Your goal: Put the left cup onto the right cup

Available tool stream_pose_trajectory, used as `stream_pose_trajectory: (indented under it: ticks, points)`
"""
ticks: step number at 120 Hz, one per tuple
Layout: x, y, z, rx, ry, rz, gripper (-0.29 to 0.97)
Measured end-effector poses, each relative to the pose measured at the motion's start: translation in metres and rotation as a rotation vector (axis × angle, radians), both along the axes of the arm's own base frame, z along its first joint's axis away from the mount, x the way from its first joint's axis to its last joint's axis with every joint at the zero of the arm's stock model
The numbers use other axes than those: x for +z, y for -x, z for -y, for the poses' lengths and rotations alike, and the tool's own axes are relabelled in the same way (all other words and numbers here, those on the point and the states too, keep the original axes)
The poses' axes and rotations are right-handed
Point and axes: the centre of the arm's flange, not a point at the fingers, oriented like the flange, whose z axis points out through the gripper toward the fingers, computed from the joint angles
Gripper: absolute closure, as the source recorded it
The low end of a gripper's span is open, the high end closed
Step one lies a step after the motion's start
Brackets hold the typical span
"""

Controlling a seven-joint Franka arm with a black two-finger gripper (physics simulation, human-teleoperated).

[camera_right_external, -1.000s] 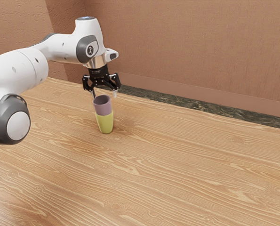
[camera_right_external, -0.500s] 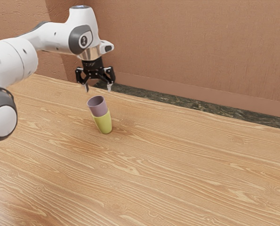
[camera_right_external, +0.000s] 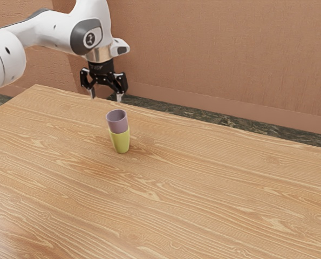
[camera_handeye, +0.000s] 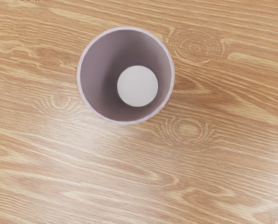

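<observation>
A mauve cup [camera_right_external: 117, 121] stands upright, nested in the top of a yellow-green cup [camera_right_external: 120, 141] on the wooden table [camera_right_external: 203, 183]. My gripper [camera_right_external: 104, 96] hangs open above and slightly to the exterior view's left of the stack, well apart from the mauve cup's rim, with nothing between its fingers. In the wrist view I look straight down into the mauve cup [camera_handeye: 125, 74], with its pale round bottom in the middle.
A brown wall [camera_right_external: 230, 48] rises behind the table's far edge, with a dark stone strip [camera_right_external: 230, 121] along its foot. Bare wood spreads wide to the exterior view's right and toward the front.
My open gripper has risen away from the mauve cup and drifted toward the exterior view's left. The mauve cup tilted half a second ago and now sits upright in the yellow-green cup.
</observation>
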Motion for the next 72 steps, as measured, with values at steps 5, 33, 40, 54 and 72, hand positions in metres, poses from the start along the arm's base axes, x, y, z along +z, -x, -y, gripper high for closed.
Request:
stream_pose_trajectory:
  ticks: [5, 33, 40, 54, 72]
  points:
    - [0.006, 0.008, 0.002, -0.011, -0.002, 0.001, 0.0]
    - [0.033, 0.043, 0.011, -0.059, -0.005, 0.015, 0.0]
    - [0.038, 0.054, 0.013, -0.069, -0.006, 0.014, 0.0]
    - [0.042, 0.073, 0.017, -0.088, -0.012, 0.007, 0.0]
    - [0.049, 0.086, 0.016, -0.101, -0.019, 0.011, 0.0]
